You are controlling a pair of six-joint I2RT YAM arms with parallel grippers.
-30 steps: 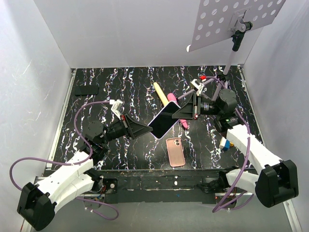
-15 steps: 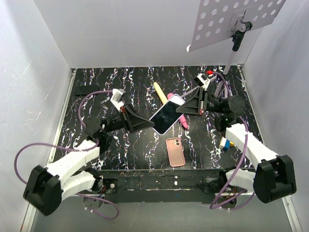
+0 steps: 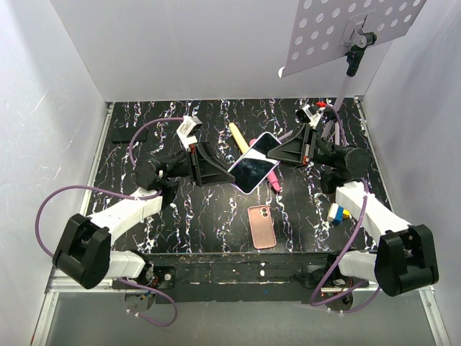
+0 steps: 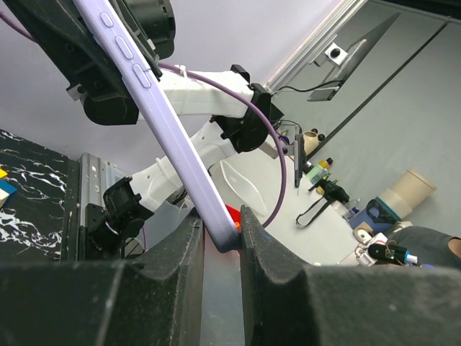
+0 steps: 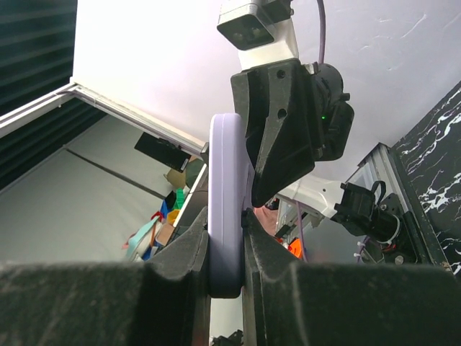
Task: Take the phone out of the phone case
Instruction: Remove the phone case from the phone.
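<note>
Both arms are now reaching higher than a second ago, carrying the phone (image 3: 253,167) up away from the table. Nearest, the phone case (image 3: 261,225) is lying by itself on the table (image 3: 180,216), with its camera cutout toward the back. Beyond and above it, the left gripper (image 3: 230,171) is clamping the phone's near-left edge. The right gripper (image 3: 278,155) is pinching the opposite end, so the phone is hanging in the air, screen up. Farther back, a yellow marker (image 3: 238,138) is resting on the table.
</note>
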